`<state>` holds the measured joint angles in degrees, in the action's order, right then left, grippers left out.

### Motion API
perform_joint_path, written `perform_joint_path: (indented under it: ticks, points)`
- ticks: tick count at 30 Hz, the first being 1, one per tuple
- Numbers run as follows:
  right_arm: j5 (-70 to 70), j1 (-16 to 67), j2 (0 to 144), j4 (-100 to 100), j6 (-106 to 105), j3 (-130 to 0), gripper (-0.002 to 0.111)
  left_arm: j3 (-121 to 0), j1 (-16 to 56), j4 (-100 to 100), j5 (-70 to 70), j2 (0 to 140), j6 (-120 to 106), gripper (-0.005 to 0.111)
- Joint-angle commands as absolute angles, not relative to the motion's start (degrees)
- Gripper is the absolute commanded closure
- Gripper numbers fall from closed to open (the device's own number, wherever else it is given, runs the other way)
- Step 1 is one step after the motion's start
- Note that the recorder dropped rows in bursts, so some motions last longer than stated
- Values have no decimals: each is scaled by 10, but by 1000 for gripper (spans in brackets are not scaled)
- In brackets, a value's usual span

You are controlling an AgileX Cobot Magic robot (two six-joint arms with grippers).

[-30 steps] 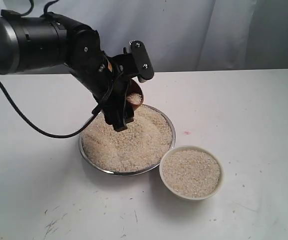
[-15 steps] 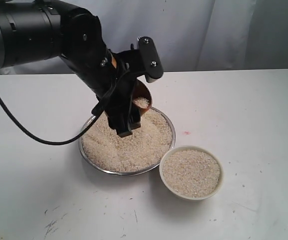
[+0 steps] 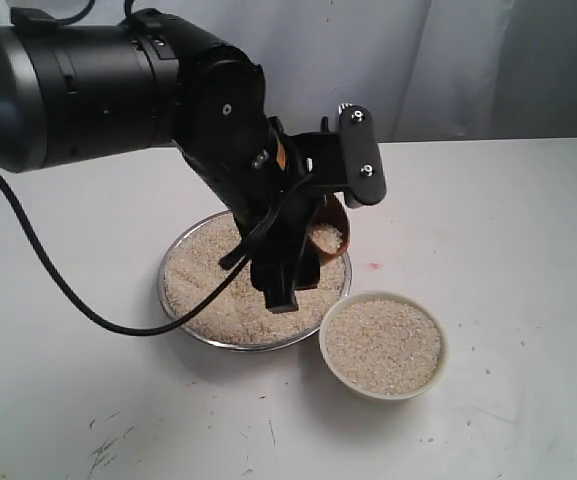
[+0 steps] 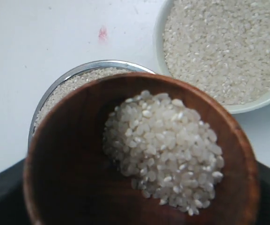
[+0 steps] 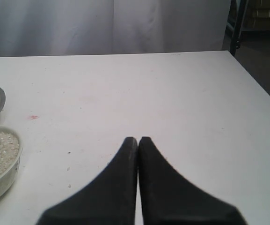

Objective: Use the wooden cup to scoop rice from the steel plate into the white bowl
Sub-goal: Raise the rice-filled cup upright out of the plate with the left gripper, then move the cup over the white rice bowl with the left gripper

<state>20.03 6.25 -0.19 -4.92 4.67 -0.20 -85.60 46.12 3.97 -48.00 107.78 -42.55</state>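
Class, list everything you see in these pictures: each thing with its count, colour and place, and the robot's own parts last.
steel plate: one, shiny silver, mid-table.
rice: three lots, pale beige-white; heaped in the plate, filling the bowl, a small pile in the cup.
white bowl: one, cream-white, on the table close beside the plate.
wooden cup: one, reddish-brown, held above the plate's side nearest the bowl.
pink mark: one, on the table near both dishes.
table: one, white.
curtain: one, white, behind the table.
cable: one, black, trailing from the left arm.
left gripper: one, black, shut on the wooden cup.
right gripper: one, black, jaws together, empty, away from the dishes.
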Motion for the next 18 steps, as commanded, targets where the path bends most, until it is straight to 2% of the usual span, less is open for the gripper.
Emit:
perform_joint_path:
  ticks: [1,12,18]
  points:
    - [198,63,0,-49,47,0,108,-857,488,53,-480,1068,-424,107]
    - [198,63,0,-49,47,0,108,-857,548,140,-491,1095,-418,107]
    - [198,63,0,-49,47,0,108,-857,549,176,-493,1119,-405,107]
